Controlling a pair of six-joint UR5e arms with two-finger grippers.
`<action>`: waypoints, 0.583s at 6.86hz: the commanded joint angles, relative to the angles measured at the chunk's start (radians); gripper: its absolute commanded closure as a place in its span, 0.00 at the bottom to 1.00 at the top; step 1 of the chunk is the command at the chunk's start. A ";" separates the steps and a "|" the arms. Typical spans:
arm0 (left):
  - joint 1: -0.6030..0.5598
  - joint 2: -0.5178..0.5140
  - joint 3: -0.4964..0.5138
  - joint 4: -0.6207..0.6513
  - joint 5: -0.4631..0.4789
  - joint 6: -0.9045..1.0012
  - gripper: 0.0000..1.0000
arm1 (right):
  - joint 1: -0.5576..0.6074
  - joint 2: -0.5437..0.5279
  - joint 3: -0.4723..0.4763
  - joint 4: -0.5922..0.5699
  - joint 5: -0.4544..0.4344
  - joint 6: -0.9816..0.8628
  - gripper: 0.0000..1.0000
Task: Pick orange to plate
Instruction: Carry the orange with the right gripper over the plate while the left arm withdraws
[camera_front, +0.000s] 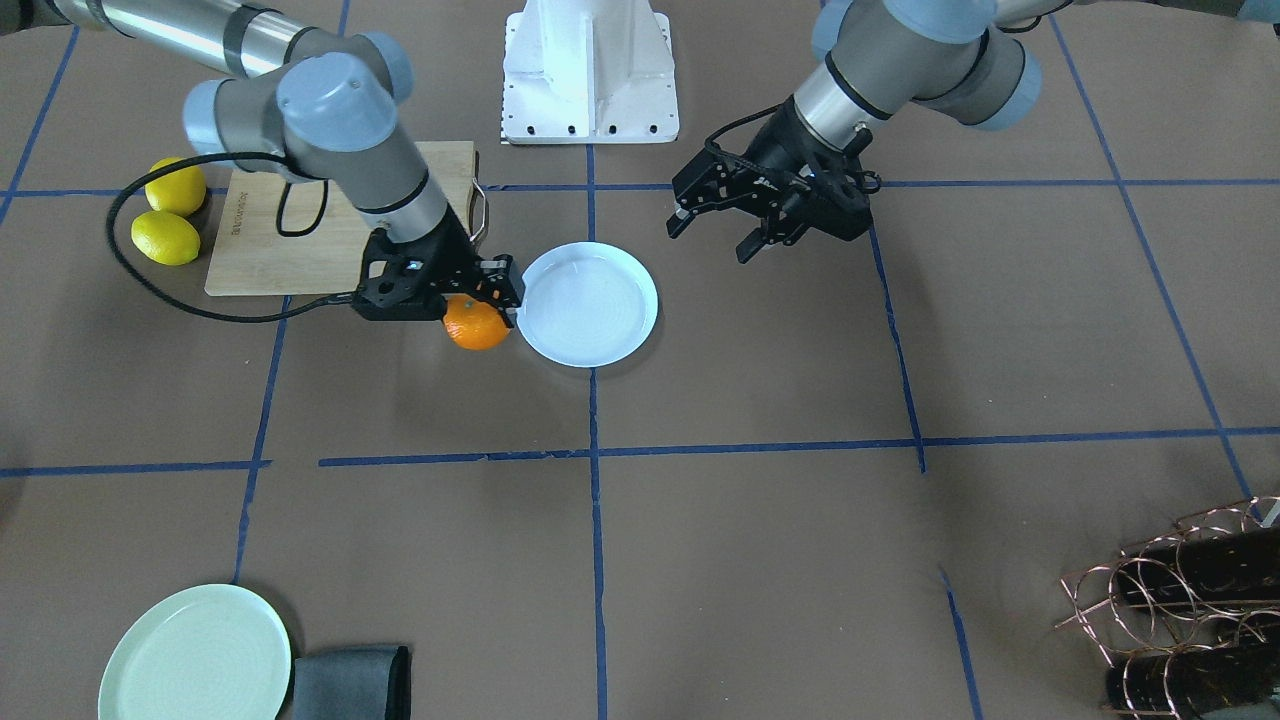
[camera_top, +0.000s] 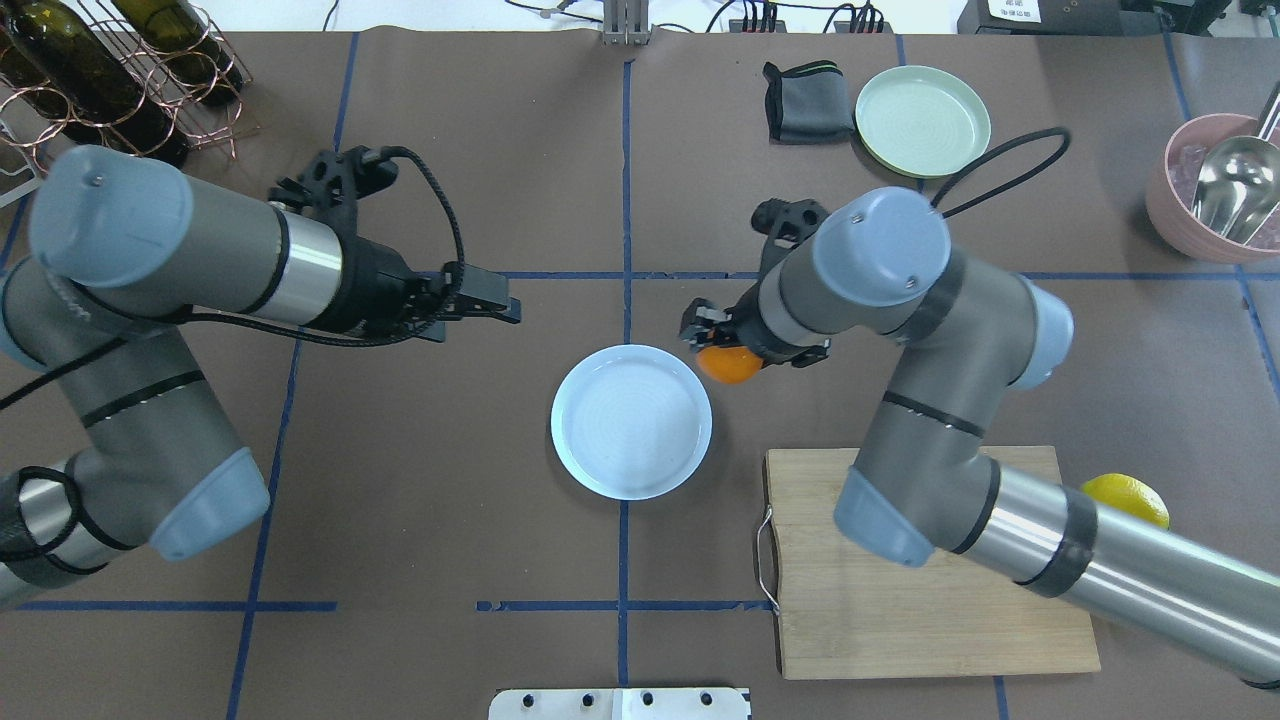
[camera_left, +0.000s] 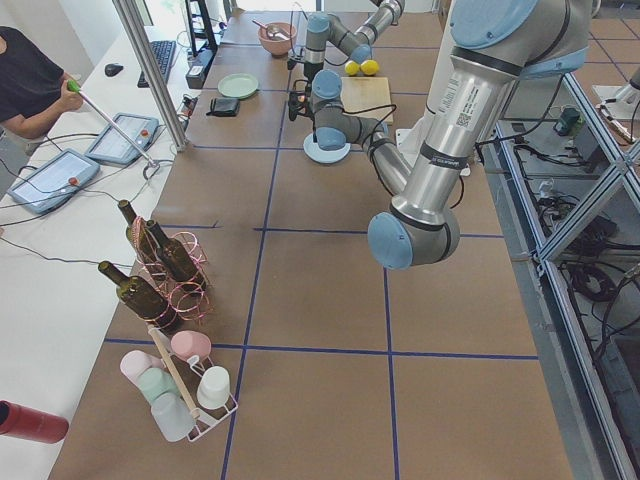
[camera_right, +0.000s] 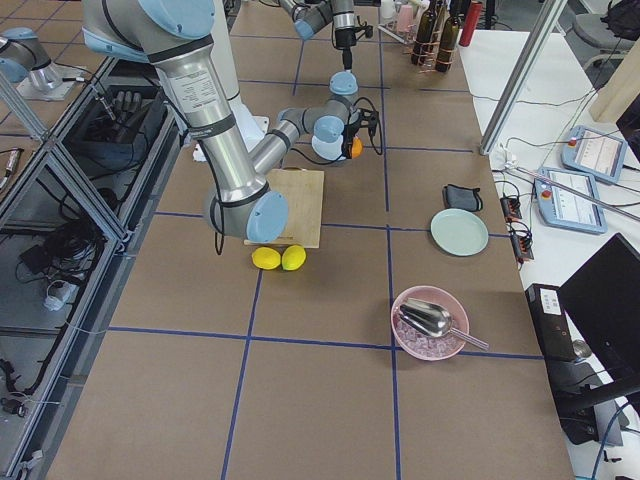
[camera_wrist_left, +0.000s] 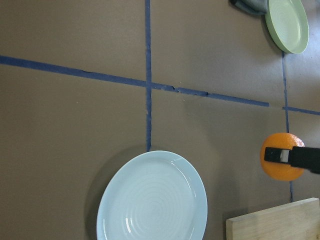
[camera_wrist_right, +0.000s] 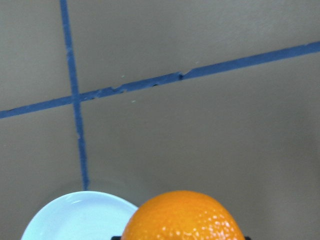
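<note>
My right gripper (camera_front: 478, 305) is shut on the orange (camera_front: 476, 324), holding it just beside the rim of the pale bluish-white plate (camera_front: 590, 303). From overhead the orange (camera_top: 729, 364) hangs at the plate's (camera_top: 631, 421) right edge, off the plate itself. The right wrist view shows the orange (camera_wrist_right: 183, 216) close up with the plate's rim (camera_wrist_right: 80, 217) at lower left. The left wrist view shows the orange (camera_wrist_left: 282, 156) with a finger across it, right of the plate (camera_wrist_left: 152, 198). My left gripper (camera_front: 715, 228) hovers open and empty, away from the plate.
A wooden cutting board (camera_top: 930, 560) lies under the right arm, with two yellow lemons (camera_front: 168, 212) beside it. A mint-green plate (camera_top: 922, 120) and a dark folded cloth (camera_top: 797, 100) sit at the far side. A pink bowl with a scoop (camera_top: 1222, 196) and a bottle rack (camera_top: 110, 70) occupy the corners.
</note>
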 joint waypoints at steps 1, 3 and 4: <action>-0.087 0.099 -0.036 0.001 -0.065 0.111 0.01 | -0.084 0.109 -0.095 0.001 -0.085 0.057 1.00; -0.089 0.109 -0.039 0.001 -0.067 0.112 0.01 | -0.119 0.134 -0.154 0.002 -0.097 0.056 1.00; -0.089 0.110 -0.041 0.001 -0.065 0.110 0.01 | -0.147 0.134 -0.159 0.002 -0.129 0.057 1.00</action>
